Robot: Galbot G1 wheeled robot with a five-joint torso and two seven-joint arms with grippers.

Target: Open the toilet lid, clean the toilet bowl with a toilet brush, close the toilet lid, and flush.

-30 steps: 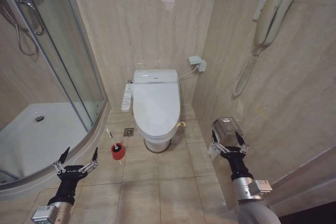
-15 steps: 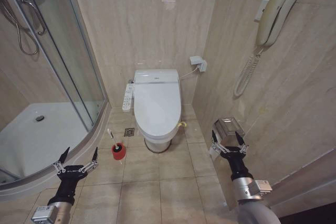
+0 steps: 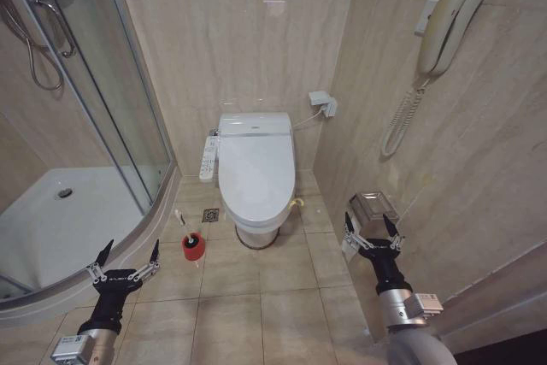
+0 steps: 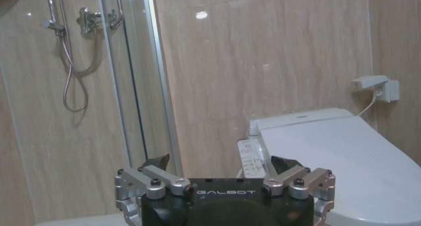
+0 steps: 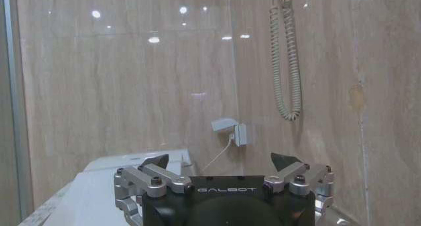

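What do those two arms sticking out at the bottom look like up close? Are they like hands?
Not hands: each ends in a two-fingered pincer. The left pincer and right pincer match: thin dark fingers with pointed tips, held by silvery metal links with visible bolts, on a black body printed GALBOT in white. Behind each comes a slim black wrist, then a silver-grey cylindrical forearm carrying a small white label.

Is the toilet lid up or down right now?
Down. The toilet lid lies flat over the bowl, its smooth white top facing up.

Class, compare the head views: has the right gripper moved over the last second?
No. The right gripper stays open beside the wall-mounted tissue holder; the slight whole-picture shift is the camera's, not the arm's.
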